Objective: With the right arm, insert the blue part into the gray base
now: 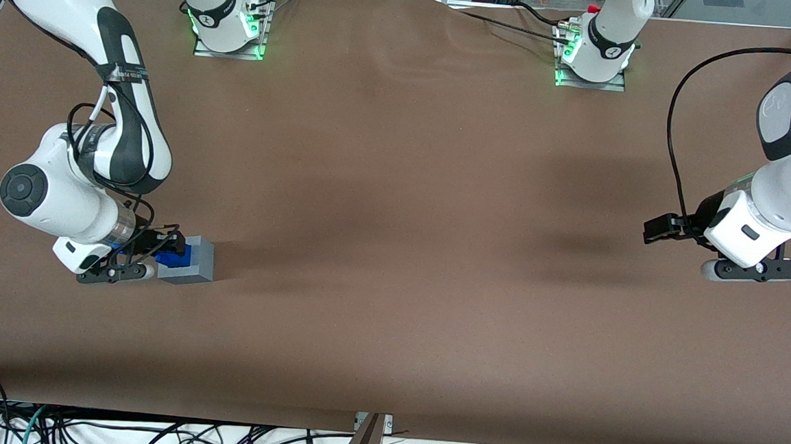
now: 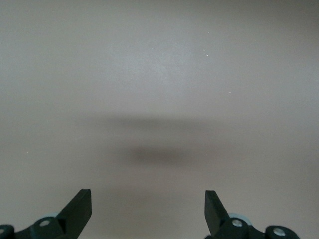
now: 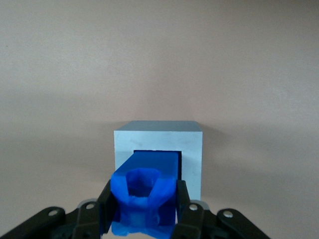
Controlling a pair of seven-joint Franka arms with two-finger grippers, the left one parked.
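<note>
The gray base stands on the brown table toward the working arm's end. In the right wrist view the gray base shows its square socket facing the gripper. The blue part reaches into that socket with its leading end; its knobbly end sticks out. My right arm's gripper is shut on the blue part, one black finger on each side. In the front view the gripper is right against the base, with the blue part between the fingers and touching the base.
The two arm bases are bolted at the table edge farthest from the front camera. Loose cables lie below the near table edge. A metal bracket sits at the middle of that edge.
</note>
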